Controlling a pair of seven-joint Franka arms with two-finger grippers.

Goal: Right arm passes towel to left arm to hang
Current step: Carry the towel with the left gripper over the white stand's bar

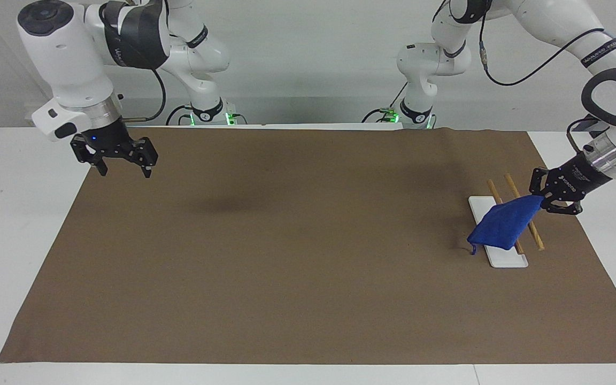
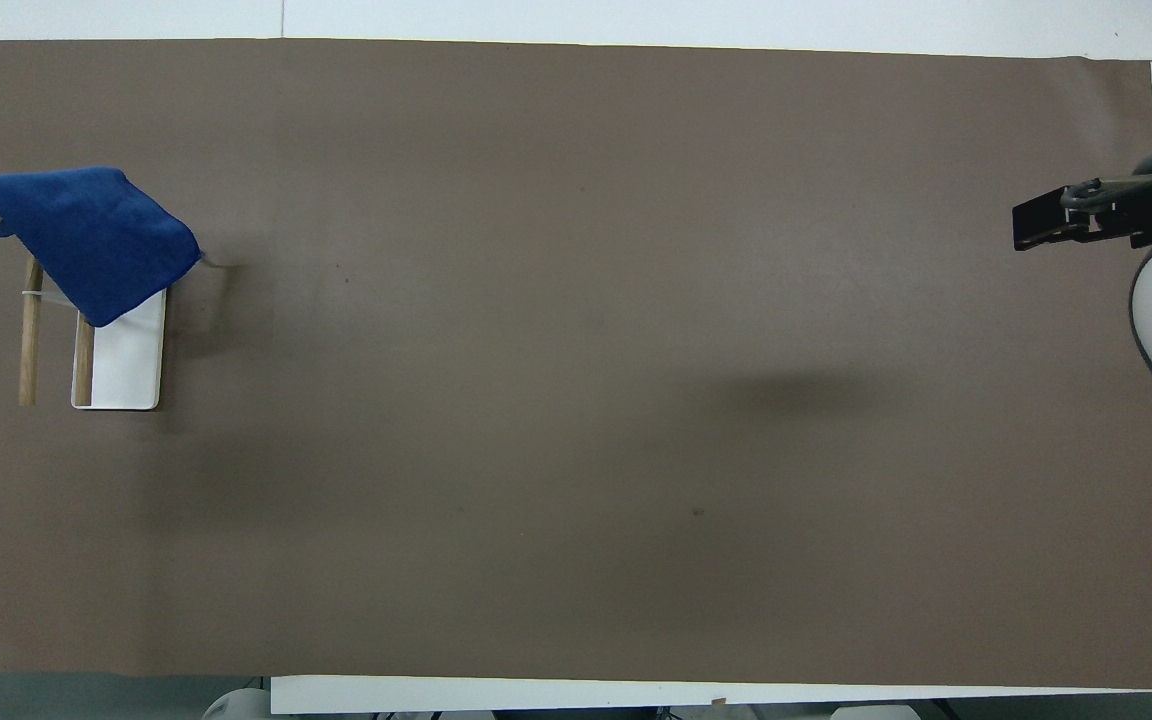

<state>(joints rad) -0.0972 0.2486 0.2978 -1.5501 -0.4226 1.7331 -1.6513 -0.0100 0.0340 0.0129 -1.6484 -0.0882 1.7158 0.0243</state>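
— Facing view first: where is the towel (image 1: pixel 502 229)?

— In my left hand (image 1: pixel 545 201), clenched on one corner. The cloth hangs slanting down over the rack (image 1: pixel 503 256), at the left arm's end of the brown mat (image 1: pixel 308 267) on the surface. It covers part of the two wooden bars; whether it rests on them, I cannot quite tell.

— And your right hand (image 1: pixel 123 171)?

— Released, fingers apart, holding nothing, waiting over the mat's corner at the right arm's end.
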